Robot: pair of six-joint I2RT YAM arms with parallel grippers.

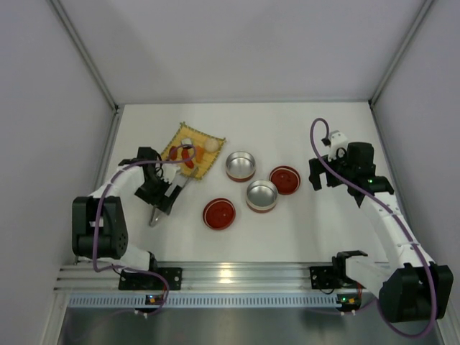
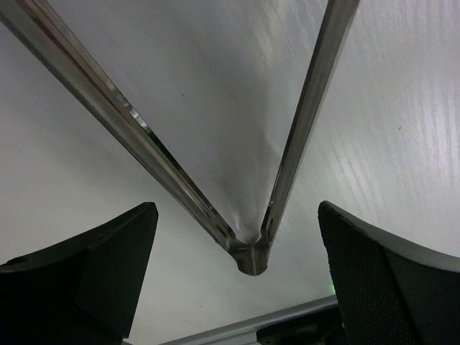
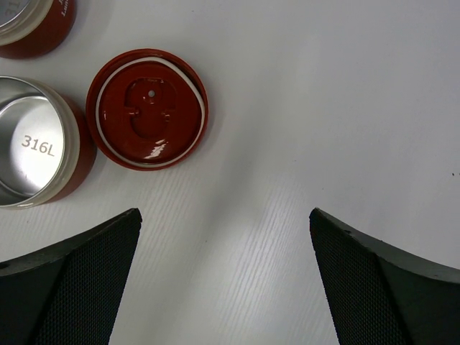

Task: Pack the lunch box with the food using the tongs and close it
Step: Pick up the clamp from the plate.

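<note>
Left gripper (image 2: 233,213) hovering low over tongs (image 2: 246,246), jaws spread wide, gripping nothing. Joined end of tongs lying on table (image 1: 323,129) between fingers, both standing clear of metal. Near red lid (image 1: 218,213) sitting just right of tongs. Right gripper (image 3: 224,215) hanging over bare table, jaws gaping, empty, far red lid (image 3: 147,108) just beside it. Nearer steel bowl (image 1: 261,195) and farther steel bowl (image 1: 241,166) standing open mid-table. At back left, yellow mat (image 1: 177,136) carrying food (image 1: 188,154), white round piece (image 1: 210,144) at its right edge.

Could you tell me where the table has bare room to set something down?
Bare: the far strip behind the mat and bowls, and the near strip between the lids and the rail. Crowded: the middle cluster and around the tongs.
</note>
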